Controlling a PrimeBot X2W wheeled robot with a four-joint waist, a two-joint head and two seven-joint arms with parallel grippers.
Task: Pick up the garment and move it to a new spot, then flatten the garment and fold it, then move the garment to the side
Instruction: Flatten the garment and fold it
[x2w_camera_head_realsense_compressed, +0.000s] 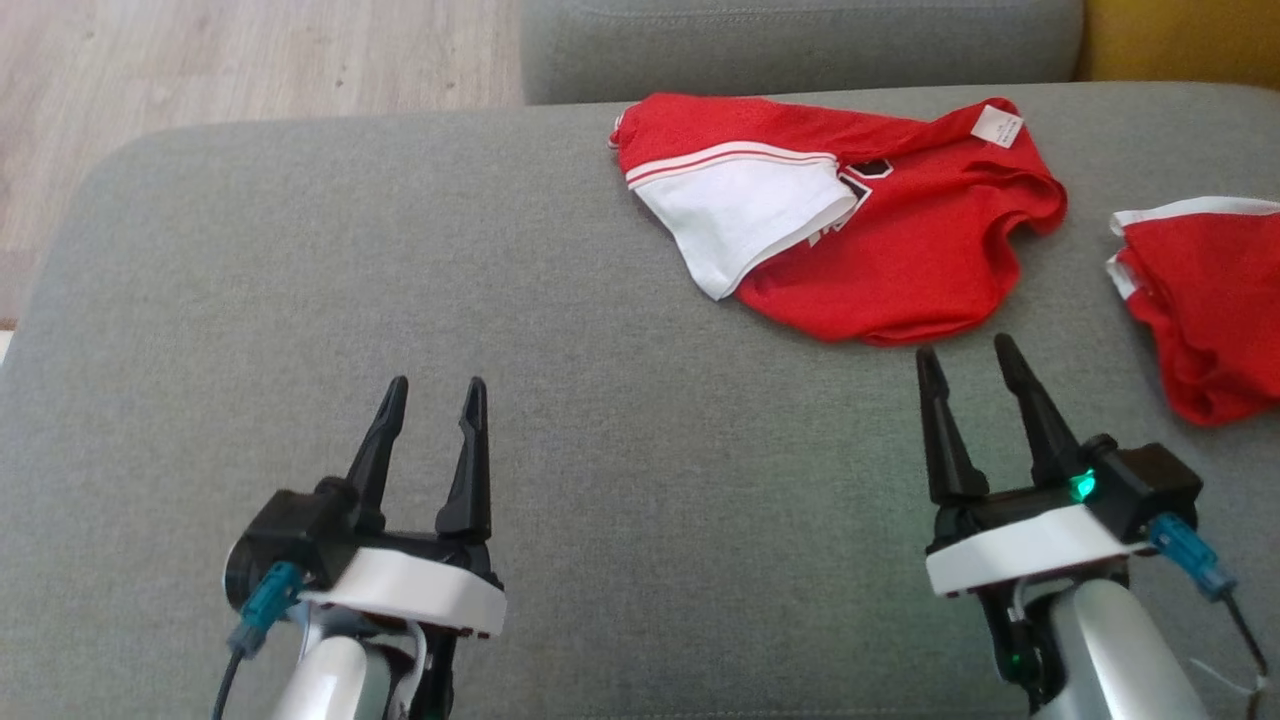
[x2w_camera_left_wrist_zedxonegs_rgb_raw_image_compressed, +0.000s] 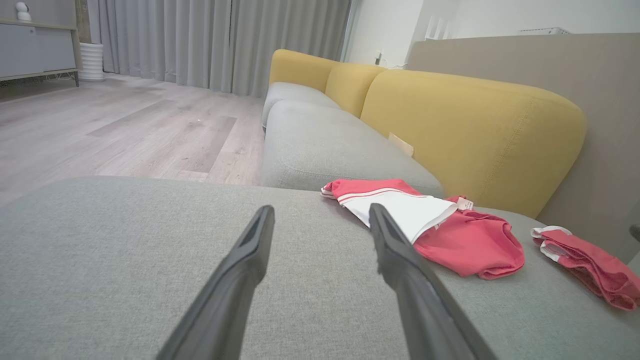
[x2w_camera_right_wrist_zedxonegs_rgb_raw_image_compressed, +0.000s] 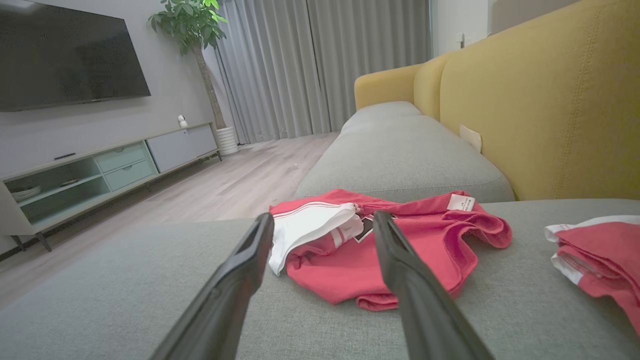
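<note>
Grey sofa cushion (x2w_camera_head_realsense_compressed: 560, 330) in the head view holds the red garment (x2w_camera_head_realsense_compressed: 900, 250) just ahead of the right gripper (x2w_camera_head_realsense_compressed: 964, 346), wide and empty like the left gripper (x2w_camera_head_realsense_compressed: 437, 385). From the left wrist it lies ahead, rightward. From the right wrist it sits dead ahead; a pinch may snag only one loose layer, or stray to the second red piece (x2w_camera_right_wrist_zedxonegs_rgb_raw_image_compressed: 600, 260) further right.
</note>
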